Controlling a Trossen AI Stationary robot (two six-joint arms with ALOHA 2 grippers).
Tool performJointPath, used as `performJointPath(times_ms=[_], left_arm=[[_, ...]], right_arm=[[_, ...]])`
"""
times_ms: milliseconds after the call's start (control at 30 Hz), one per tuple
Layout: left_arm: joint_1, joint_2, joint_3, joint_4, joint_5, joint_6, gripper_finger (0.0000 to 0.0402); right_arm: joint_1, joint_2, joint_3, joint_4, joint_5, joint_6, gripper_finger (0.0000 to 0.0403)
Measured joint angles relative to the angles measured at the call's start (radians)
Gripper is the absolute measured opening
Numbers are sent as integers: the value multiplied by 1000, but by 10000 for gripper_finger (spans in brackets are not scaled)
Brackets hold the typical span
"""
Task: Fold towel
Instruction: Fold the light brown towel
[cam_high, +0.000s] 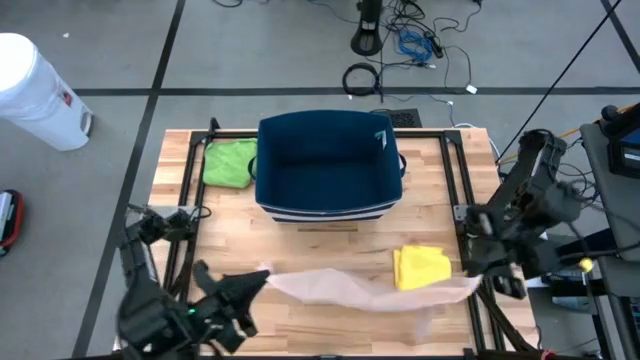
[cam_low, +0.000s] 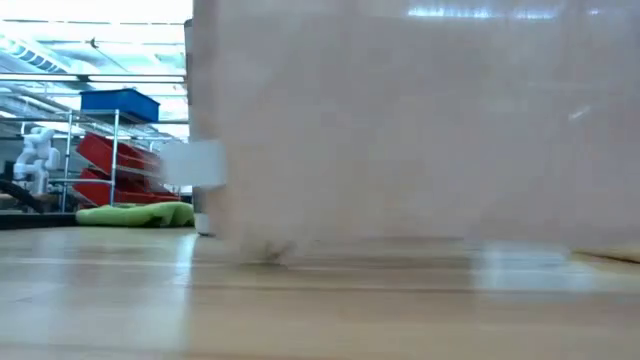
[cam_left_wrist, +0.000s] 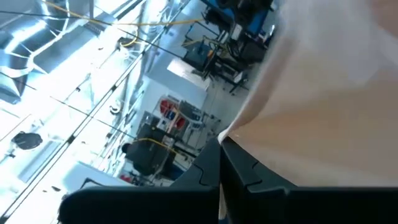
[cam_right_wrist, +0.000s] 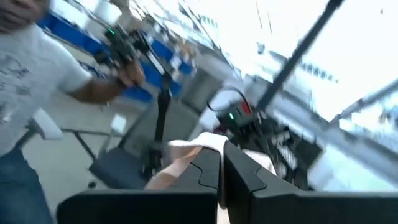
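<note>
You have the pale towel stretched along the table's near edge, left gripper and right gripper each clenched on an end, with no fold yet completed; beyond lie the yellow cloth, blue bin and green cloth.

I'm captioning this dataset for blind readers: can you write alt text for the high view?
Seen from above, two robot arms stretch a pale pink towel across the near edge of a wooden table, the left gripper and right gripper each shut on an end. Behind it are a yellow cloth, a dark blue bin and a green cloth.
</note>
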Motion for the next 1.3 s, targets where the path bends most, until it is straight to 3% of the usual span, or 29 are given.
performJointPath(times_ms=[133,267,400,600,967,1033,1100,1300], left_arm=[[-10,-1,24,9,0,15,0],[-17,-1,22,7,72,10,0],[-21,-1,15,14,81,15,0],[-52,-1,15,22,44,41,0],[-98,-1,15,30,4,67,0],[-90,-1,15,29,3,68,0],[-76,-1,15,25,0,67,0],[22,-3,-17,25,45,59,0]], right_arm=[[7,-11,0,-23,-25,-12,0],[8,3,0,-56,-31,0,0],[8,18,0,-28,-122,-12,0],[8,26,0,-12,-229,-51,0],[7,28,0,2,-251,-114,0],[7,28,0,2,-185,-117,0],[6,29,0,-18,-54,-110,0],[-51,31,0,-226,278,42,0]])
